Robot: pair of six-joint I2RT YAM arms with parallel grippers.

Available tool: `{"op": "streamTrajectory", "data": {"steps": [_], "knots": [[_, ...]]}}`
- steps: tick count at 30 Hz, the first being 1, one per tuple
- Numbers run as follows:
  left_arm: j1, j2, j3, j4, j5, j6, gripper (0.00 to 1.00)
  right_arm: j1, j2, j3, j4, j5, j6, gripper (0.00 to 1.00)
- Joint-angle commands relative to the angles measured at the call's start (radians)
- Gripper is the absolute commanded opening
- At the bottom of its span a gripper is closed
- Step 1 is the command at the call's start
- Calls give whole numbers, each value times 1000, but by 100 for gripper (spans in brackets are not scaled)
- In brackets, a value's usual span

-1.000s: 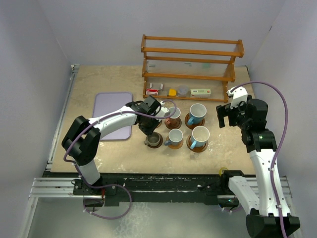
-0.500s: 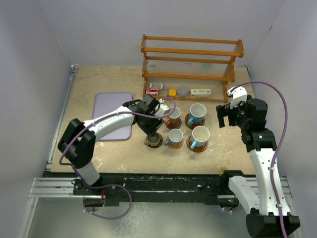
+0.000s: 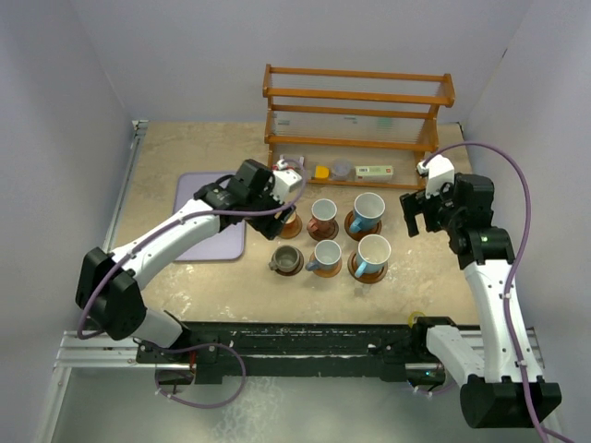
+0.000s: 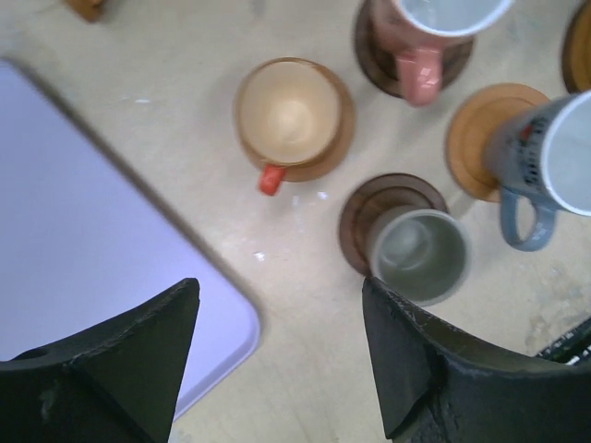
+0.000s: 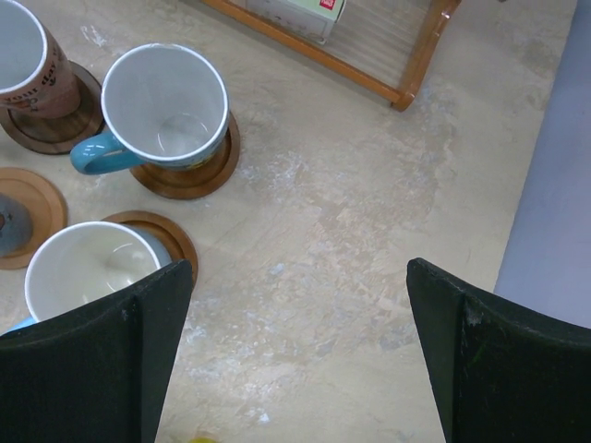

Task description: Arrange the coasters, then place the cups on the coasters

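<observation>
The lavender tray (image 3: 199,194) lay flat at the left of the table (image 3: 231,288), with the left arm reaching over its far right corner. The left end effector (image 4: 277,295) hung above bare table just past that corner. Its jaws were well apart and there was nothing between them.

Straight ahead of it the orange cup (image 4: 288,111) stood upright on a light coaster (image 4: 343,129), mouth up, handle pointing back toward the end effector. Next over was the grey cup (image 4: 420,256) on a dark coaster (image 4: 369,217). In the top view its handle stuck out to the left.

Behind that, the pink cup (image 4: 429,23) sat on another dark disc (image 4: 369,55). To the right was the mid-blue cup (image 4: 554,152) on an orange-brown disc (image 4: 476,138), its handle toward the near-left.

Then came the two big light blue ones. The far big cup (image 5: 164,97) was on a ringed coaster (image 5: 199,175) and the near big cup (image 5: 88,268) was on its own disc (image 5: 166,235). So all six cups stood upright in two rows of three, each on a flat disc.

A wooden rack (image 3: 355,115) stood right behind the rows with a few small items on its bottom shelf. The right end effector (image 5: 300,277) hovered off to the right of the cups over bare table, jaws spread wide and holding nothing.
</observation>
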Motion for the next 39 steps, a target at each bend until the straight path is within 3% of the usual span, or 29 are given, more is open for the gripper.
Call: {"op": "streamTrajectory", "data": {"steps": [1,5,11,13,22,30,35,39], "knots": [[88,-87,15,23,-27,16,69,1,26,88,-30,-29,-29,100],[122,-170,9,39,-120,36,76,0,74,145,-50,-31,-31,100],[204,-306,-40,119,-279,47,99,0,122,236,-71,7,5,100],[263,-349,-60,148,-309,41,94,0,115,240,-53,41,45,100],[481,-549,-228,380,-360,6,93,1,39,147,76,131,194,100],[540,-633,-398,571,-332,17,94,0,80,83,127,211,210,100],[555,-673,-445,568,-244,-19,94,1,29,20,167,251,199,100],[555,-722,-464,582,-263,4,93,0,-45,-7,192,247,210,100]]}}
